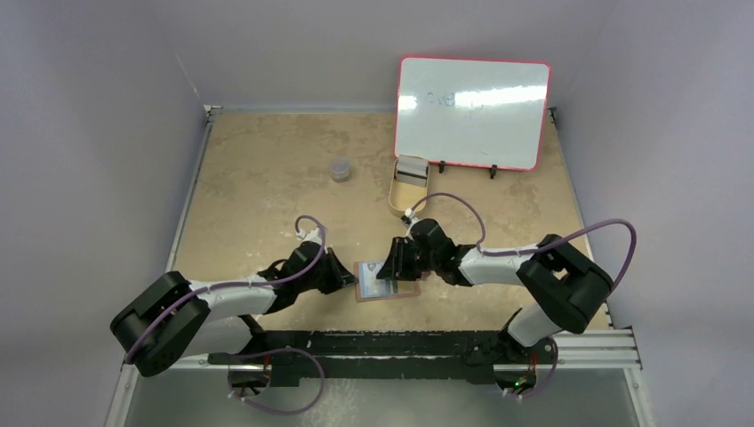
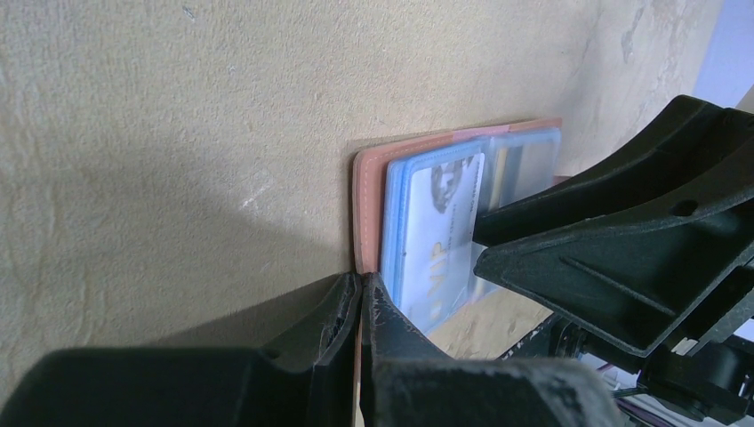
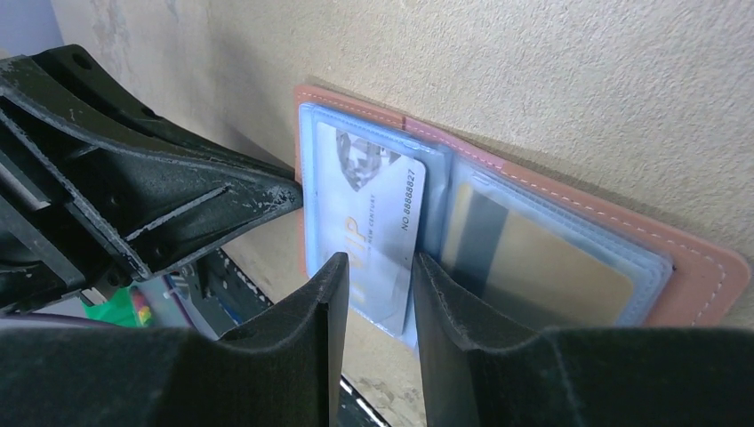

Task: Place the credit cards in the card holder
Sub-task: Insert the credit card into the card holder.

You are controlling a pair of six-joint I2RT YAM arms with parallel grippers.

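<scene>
The reddish-brown card holder (image 1: 402, 293) lies open and flat on the table between the arms. My left gripper (image 2: 360, 281) is shut on its left edge (image 2: 366, 200). A light blue-grey credit card (image 3: 373, 209) printed VIP sits partly inside the left clear sleeve, its near end sticking out. My right gripper (image 3: 380, 263) stands open just over that near end, one finger on each side of it, not clamped on it. A tan card with a dark stripe (image 3: 533, 262) fills the right sleeve of the card holder (image 3: 702, 276). In the left wrist view the card (image 2: 440, 231) shows beside the right gripper's black fingers (image 2: 622, 240).
A tan oval tin (image 1: 407, 197) stands behind the arms with a pale grey stack (image 1: 411, 168) at its far end. A red-framed whiteboard (image 1: 471, 111) leans at the back. A small grey cup (image 1: 339, 169) sits back left. Walls close the table's sides.
</scene>
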